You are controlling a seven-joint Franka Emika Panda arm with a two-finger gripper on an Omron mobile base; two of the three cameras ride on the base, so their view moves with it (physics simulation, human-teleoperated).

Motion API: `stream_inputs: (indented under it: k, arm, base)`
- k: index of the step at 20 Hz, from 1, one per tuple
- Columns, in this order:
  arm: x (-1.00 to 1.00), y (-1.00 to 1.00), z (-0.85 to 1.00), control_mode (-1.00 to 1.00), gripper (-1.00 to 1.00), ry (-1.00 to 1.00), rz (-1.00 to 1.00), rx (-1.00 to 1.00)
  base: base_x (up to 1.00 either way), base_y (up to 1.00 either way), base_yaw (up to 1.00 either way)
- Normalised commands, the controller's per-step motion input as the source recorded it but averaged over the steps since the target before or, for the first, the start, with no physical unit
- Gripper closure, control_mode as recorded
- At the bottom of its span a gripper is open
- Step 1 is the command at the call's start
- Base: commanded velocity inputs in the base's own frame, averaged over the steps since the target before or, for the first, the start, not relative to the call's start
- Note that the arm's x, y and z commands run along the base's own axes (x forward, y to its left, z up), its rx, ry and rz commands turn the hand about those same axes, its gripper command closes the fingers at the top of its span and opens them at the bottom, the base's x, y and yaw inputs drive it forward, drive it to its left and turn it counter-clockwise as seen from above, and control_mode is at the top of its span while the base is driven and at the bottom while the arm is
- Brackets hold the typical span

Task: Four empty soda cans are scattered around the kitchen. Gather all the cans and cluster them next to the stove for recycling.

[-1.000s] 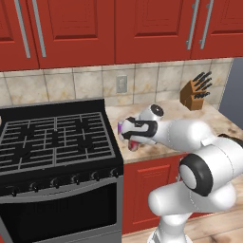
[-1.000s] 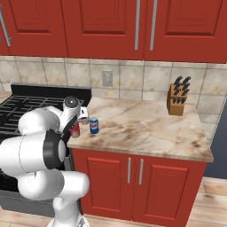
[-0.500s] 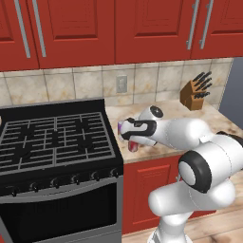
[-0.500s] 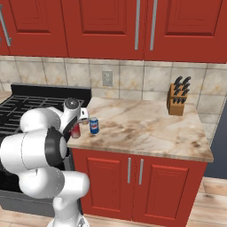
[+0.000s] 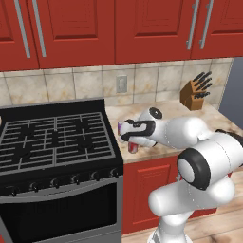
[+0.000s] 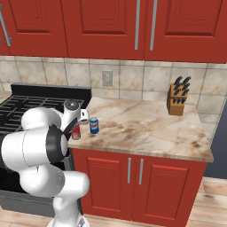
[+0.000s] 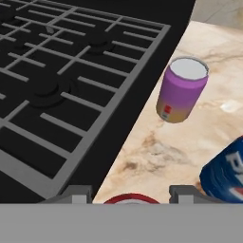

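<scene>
purple can [image 7: 182,96] fading to yellow low down, silver top; blue can [image 7: 225,173] with white lettering; red can [image 6: 76,131], perhaps dark red; black stove [image 5: 57,142] with grey-looking grates; beige marble counter [image 6: 146,126]; red cabinets [image 6: 173,26].

The claw [image 5: 131,140] sits over a red can [image 5: 133,147] on the counter [image 5: 163,111] beside the stove [image 5: 57,142].

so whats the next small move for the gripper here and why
Probably open the jaws and lift straight up. The gripper is closed around a red can that already seems to stand on the counter beside the stove, close to the purple can and blue can. A straight rise should avoid knocking those neighbours.
</scene>
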Motion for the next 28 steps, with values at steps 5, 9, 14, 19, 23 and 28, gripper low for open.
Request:
stream_inputs:
  k: [5,9,14,19,23,28]
  arm:
    - [0.00,0.00,-0.01,-1.00,1.00,0.00,0.00,0.00]
    - [0.00,0.00,-0.05,-1.00,1.00,0.00,0.00,0.00]
    - [0.07,0.00,-0.05,-1.00,1.00,0.00,0.00,0.00]
    - [0.18,0.00,-0.06,-1.00,1.00,0.00,-0.01,0.00]
    - [0.15,0.00,-0.06,-1.00,1.00,0.00,-0.01,0.00]
    - [0.00,0.00,-0.02,-1.00,1.00,0.00,0.00,0.00]
  base:
    - [0.00,0.00,0.00]
    - [0.00,0.00,0.00]
    - [0.00,0.00,0.00]
    - [0.00,0.00,0.00]
    - [0.00,0.00,0.00]
    - [0.00,0.00,0.00]
